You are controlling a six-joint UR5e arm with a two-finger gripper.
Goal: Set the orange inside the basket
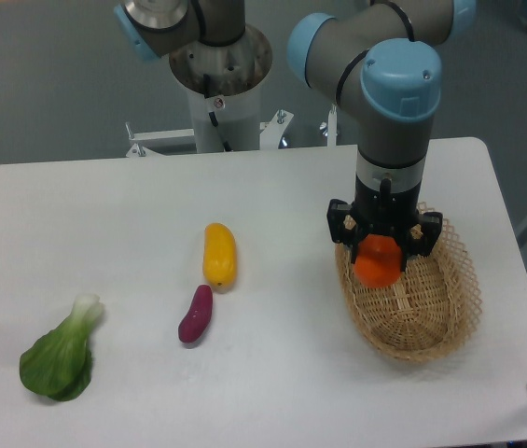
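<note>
The arm points straight down, its pincer (381, 261) pinching the orange (377, 263) over the basket (431, 313).

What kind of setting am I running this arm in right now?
Probably a lab or test bench: a white table with the arm's pedestal at its far edge, and play-style produce laid out, a bok choy, a yellow vegetable, beside a wicker basket.

Grey tubular arm (375, 37) links are joined by light-blue capped joints. A silver-grey wrist section with a dark band is seen above the black gripper (384, 245). A black cable is routed along the white base column (218, 103).
</note>
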